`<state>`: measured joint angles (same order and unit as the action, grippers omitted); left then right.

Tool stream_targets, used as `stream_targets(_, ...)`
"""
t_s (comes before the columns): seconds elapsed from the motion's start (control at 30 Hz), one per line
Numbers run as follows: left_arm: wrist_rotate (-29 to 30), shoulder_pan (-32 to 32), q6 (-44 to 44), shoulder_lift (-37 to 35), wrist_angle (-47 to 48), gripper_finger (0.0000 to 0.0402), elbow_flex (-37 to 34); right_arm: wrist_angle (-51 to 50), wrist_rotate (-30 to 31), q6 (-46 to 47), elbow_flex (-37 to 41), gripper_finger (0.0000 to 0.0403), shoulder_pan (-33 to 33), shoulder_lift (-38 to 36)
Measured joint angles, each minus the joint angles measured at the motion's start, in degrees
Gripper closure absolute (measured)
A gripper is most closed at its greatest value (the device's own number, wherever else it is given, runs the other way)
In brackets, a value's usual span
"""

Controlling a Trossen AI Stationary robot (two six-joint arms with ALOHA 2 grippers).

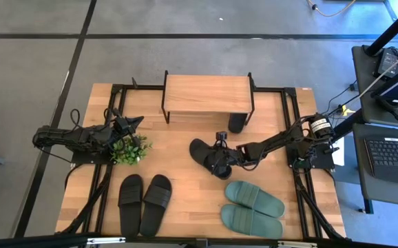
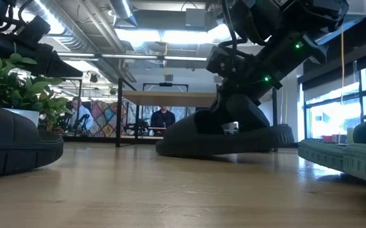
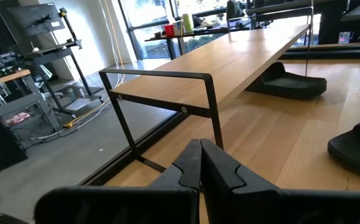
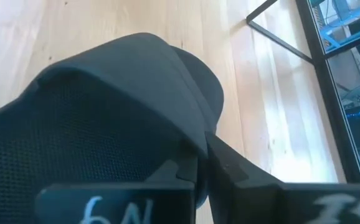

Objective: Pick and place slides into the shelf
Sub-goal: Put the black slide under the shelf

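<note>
A black slide (image 1: 208, 157) lies at the table's middle, in front of the shelf (image 1: 206, 94). My right gripper (image 1: 224, 156) is over its strap and shut on it; the slide also shows in the low view (image 2: 224, 136) and the right wrist view (image 4: 124, 106). A second black slide (image 1: 237, 123) rests on the table under the shelf's right end. A black pair (image 1: 144, 202) and a green pair (image 1: 253, 207) lie on their soles near the front edge. My left gripper (image 1: 135, 124) is shut and empty, above the table at the left, beside the plant. My right gripper holds the black slide by its wide strap (image 4: 189, 140), at the strap's edge. The fingers (image 4: 230, 171) come slanting down from the table's right. The fingertips pinch the strap's edge. The slide is tilted, one end off the tabletop (image 2: 189, 152).
A small green plant (image 1: 130, 149) stands at the left, just in front of my left gripper. The shelf's black frame legs (image 3: 212, 106) stand on the table. People and desks show in the room beyond the table (image 2: 163, 117). A laptop (image 1: 390, 156) sits off the table's right.
</note>
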<state>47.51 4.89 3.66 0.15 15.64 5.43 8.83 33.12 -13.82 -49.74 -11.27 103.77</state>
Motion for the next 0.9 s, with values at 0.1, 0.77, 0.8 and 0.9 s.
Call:
stream_targets(0.1, 0.00, 0.02, 0.00, -0.01, 0.00, 0.0401, 0.00, -0.42, 0.77, 1.35, -0.37, 0.0390, 0.00, -0.18)
stream_targets(0.77, 0.01, 0.01, 0.00, 0.01, 0.00, 0.0401, 0.00, -36.53, 11.72, 39.17, -16.00, 0.0390, 3.57, -0.90)
stream_targets(0.8, 0.00, 0.01, 0.00, 0.00, 0.00, 0.0401, 0.00, -36.54, 13.04, 39.94, -15.31, 0.0390, 3.84, -0.90)
stream_targets(0.9, 0.00, 0.01, 0.00, 0.00, 0.00, 0.0401, 0.00, -36.08, 14.62, 40.79, -13.31, 0.0390, 4.80, -0.90)
